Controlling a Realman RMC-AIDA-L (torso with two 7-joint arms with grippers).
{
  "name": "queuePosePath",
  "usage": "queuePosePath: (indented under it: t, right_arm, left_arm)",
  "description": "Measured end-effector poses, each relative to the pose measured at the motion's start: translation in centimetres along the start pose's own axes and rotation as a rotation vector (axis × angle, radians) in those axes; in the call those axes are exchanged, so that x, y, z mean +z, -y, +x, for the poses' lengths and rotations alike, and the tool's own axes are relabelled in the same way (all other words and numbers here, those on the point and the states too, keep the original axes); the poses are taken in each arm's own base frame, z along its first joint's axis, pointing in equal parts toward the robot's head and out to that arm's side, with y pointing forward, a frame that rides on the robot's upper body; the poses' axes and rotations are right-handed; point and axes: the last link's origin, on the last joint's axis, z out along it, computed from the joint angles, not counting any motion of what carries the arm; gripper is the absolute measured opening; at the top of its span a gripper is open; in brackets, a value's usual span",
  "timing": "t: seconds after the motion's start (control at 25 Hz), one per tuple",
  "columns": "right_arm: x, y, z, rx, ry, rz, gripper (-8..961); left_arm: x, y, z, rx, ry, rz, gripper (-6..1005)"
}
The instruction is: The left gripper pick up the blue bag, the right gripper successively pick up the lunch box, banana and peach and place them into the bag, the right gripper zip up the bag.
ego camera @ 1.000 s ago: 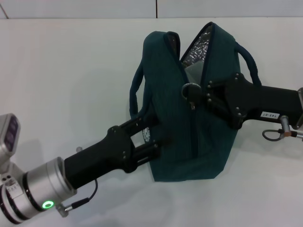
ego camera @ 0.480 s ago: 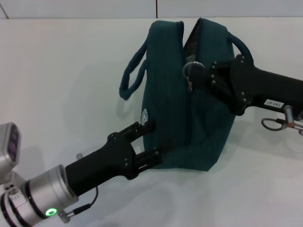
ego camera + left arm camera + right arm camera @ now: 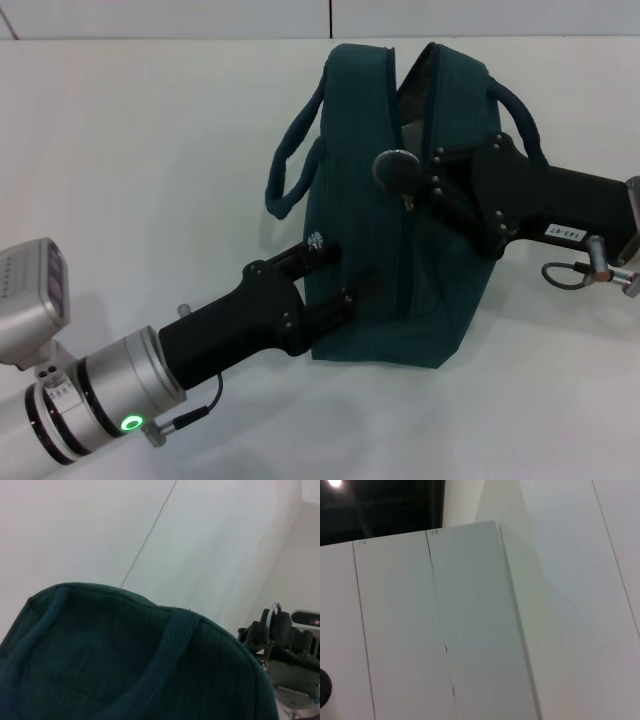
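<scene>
Zip-closing step in hand, judged from layout: no lunch box, banana or peach visible on the table (image 3: 120,130), and what lies inside the bag cannot be seen.

Left side, head view: left gripper (image 3: 345,268) reaches in from the lower left, its silver wrist showing a green light. Fingers spread around the near lower corner of the blue bag (image 3: 380,210), one lying on the side panel by the white logo, the other lower against the fabric. Pressing or bracing rather than a full pinch; whether fabric is actually clamped, cannot tell. Left wrist view shows teal fabric and a handle strap (image 3: 165,655) close up, the right gripper at the right edge.

Centre: bag stands upright on the table, both loop handles down at the sides. Zip line closed along the near part; mouth open at the far end, a sliver of pale lining showing.

Right side: right gripper (image 3: 405,185) comes in from the right at the top seam, tips at the zip pull; they look closed on it, small tab hanging below. Right wrist view shows no bag.

Next move, judgement: draw the pull along the seam toward the open far end while the left gripper steadies the bag against the drag.
</scene>
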Motion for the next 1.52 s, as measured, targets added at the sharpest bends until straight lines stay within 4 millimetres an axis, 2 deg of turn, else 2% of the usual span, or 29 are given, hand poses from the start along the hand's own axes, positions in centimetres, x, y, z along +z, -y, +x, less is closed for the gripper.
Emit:
queuePosePath:
  t: [0.32, 0.44, 0.64, 0.88, 1.2, 1.52]
  right_arm:
    - [-0.2, 0.1, -0.1, 0.0, 0.011, 0.017, 11]
    - [-0.3, 0.4, -0.4, 0.0, 0.041, 0.039, 12]
    - [-0.6, 0.8, -0.6, 0.011, 0.073, 0.081, 12]
    - [-1.9, 1.4, -0.9, 0.041, 0.163, 0.191, 12]
    - [-3.2, 1.9, -1.0, 0.049, 0.218, 0.284, 11]
    - [-3.8, -0.2, -0.2, -0.001, 0.208, 0.219, 12]
  left_arm:
    - [-0.1, -0.1, -0.4, 0.083, 0.024, 0.001, 602]
    - [-0.1, -0.3, -0.7, 0.111, 0.038, -0.013, 364]
    - [-0.1, -0.6, -1.1, 0.134, 0.061, -0.034, 114]
    - [-0.3, -0.6, -1.3, 0.132, 0.07, -0.026, 74]
    - [-0.8, -0.8, -1.2, 0.142, 0.081, -0.058, 75]
    - [-1.9, 0.2, 0.8, 0.136, -0.077, 0.05, 74]
